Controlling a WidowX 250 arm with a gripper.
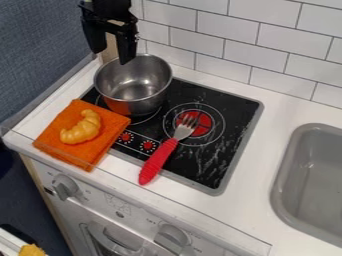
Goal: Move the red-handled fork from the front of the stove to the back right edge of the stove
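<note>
As I stand here and look down at the little stove (230, 112), I see the black claw (112, 56) hanging by the back left part, right at the far rim of the shiny pot (137, 82). The claw's two fingers are wide apart, and I see nothing held in them. I can't tell if one tip is touching the rim. The pot sits upright on the stove, and I see no food in it. Near it, an orange cloth (93, 152) has a yellow croissant (81, 128) on top. A fork with a red handle (157, 161) lies with its points on the red ring and its handle end past the stove's front edge. The gray sink (320, 170) is well off to the right. I think the pot could tip or slide if a finger came down on its rim. If the pot slid forward, it might bump the cloth and make the croissant roll off.
</note>
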